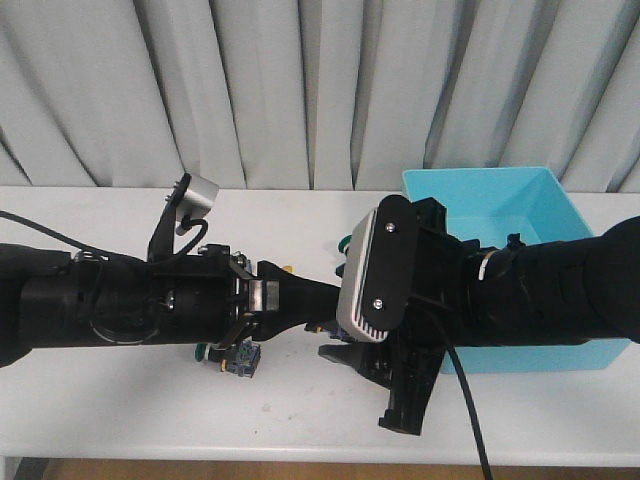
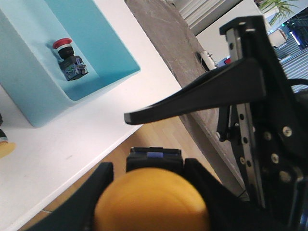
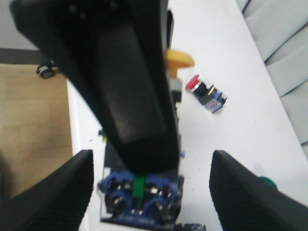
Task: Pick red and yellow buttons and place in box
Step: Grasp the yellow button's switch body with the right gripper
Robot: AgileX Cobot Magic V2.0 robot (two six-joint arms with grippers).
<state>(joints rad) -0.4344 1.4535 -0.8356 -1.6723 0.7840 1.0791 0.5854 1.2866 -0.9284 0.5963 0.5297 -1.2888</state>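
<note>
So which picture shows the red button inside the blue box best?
The left wrist view: the red button lies in plain sight on the blue box floor. In the front view the right arm hides the inside. The right wrist view shows no box.

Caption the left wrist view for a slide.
Yellow button between the left gripper fingers; one red button in the box.

The light is bright and soft all over. The white table (image 1: 120, 410) looks very pale, nearly washed out, and the shadows under the arms are faint. The front view is a bit grainy. In the left wrist view, the yellow button (image 2: 151, 202) up close is a fuzzy blob, while the box (image 2: 96, 57) looks sharp. In the right wrist view, the near black parts are blurry too
</note>
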